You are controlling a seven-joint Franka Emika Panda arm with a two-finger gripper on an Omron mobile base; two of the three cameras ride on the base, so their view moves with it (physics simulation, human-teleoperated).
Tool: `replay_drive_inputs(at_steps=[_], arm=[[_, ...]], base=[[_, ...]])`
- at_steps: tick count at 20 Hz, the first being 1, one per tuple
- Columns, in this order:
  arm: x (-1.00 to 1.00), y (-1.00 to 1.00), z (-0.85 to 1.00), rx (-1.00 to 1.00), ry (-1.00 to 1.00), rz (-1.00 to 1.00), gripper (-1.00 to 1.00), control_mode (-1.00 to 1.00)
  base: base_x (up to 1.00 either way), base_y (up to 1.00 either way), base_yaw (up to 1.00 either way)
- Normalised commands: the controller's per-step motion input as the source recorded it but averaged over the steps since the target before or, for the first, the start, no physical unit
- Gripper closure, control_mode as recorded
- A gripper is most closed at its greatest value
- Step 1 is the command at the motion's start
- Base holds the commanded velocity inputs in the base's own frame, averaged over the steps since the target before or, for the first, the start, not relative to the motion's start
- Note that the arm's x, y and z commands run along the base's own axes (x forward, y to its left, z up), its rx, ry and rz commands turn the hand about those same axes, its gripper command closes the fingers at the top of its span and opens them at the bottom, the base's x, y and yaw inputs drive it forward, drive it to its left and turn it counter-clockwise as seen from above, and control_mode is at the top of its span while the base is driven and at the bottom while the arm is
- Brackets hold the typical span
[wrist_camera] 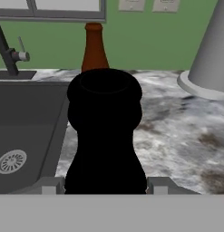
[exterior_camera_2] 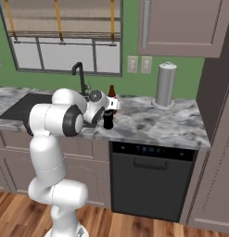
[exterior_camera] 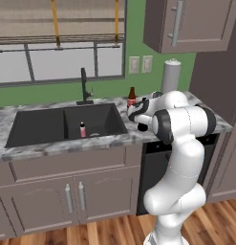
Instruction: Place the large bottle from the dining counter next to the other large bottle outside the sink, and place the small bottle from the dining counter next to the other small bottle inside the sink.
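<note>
**Dark bottle set down beside the brown one**

The pincer (wrist_camera: 105, 188) sits at the bottom centre of the hand view, its two tips on either side of the body of a black bottle (wrist_camera: 105, 136), jaws about as wide as that body. Whether the tips press on it or merely flank it I cannot tell. In the right base view the same black bottle (exterior_camera_2: 108, 119) stands upright on the bench (exterior_camera_2: 153, 122), middle left of the frame, with the hand right at it.

Just behind it, toward the wall, stands the brown bottle (wrist_camera: 94, 47), upright and near, a little to its left in the hand view. In the left base view the brown bottle (exterior_camera: 132, 97) shows at centre, just right of the sink (exterior_camera: 38, 127). Down in the basin, by the divider, is a small bottle (exterior_camera: 82, 129) with a red body.

To my eye the step in hand is the large bottle's placing, and it looks nearly done: it is outside the sink and close to its partner. Next, I judge, the jaws must spread and the hand back away level, without tipping either bottle. A grey roll (exterior_camera_2: 165, 85) stands well apart, upper right.
</note>
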Motion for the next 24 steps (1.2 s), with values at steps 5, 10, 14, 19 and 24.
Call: replay_drive_inputs(at_steps=[5,10,14,19,24], arm=[[0.00,0.00,0.00,0.00,0.00,0.00,1.00,1.00],[0.00,0.00,0.00,0.00,0.00,0.00,1.00,1.00],[0.00,0.00,0.00,0.00,0.00,0.00,1.00,1.00],[0.00,0.00,0.00,0.00,0.00,0.00,1.00,1.00],[0.00,0.00,0.00,0.00,0.00,0.00,1.00,1.00]], base=[[0.09,0.03,0.00],[0.20,0.07,0.00],[0.28,0.10,0.00],[0.22,0.19,0.00],[0.09,0.35,0.00]])
